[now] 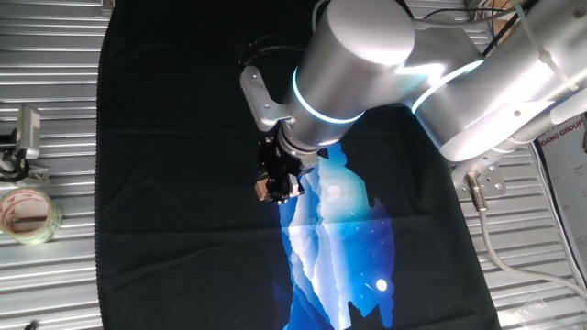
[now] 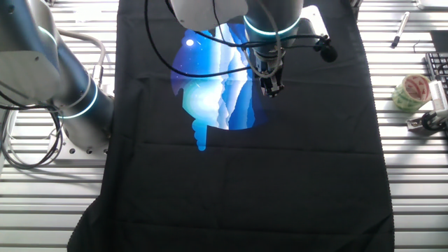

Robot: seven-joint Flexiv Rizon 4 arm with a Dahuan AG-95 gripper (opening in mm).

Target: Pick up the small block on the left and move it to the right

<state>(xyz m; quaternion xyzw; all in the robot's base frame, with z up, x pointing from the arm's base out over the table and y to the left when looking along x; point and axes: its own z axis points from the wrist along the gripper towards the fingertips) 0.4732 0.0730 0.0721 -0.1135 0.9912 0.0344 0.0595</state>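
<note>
I had the gripper [image 1: 278,188] clenched on the small block [image 1: 264,190], mid-bench over the black cloth [image 1: 183,137]; that shallow, off-centre pinch could have let it slip during travel.

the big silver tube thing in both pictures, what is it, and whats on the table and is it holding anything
The big silver tube is a robot arm made of jointed segments with glowing blue rings. Both pictures show the same moment, taken by two fixed cameras on opposite sides of the table, so left and right swap between them. At the arm's tip is its two-finger end effector, the grasping part. In one fixed view something small and light tan, seemingly the tiny wooden cube, sits between its fingers; the other view cannot confirm this. The ribbed metal table is covered by a black cloth with a blue mountain print. Off the cloth lie a roll of clear tape and a metal clip.
</note>
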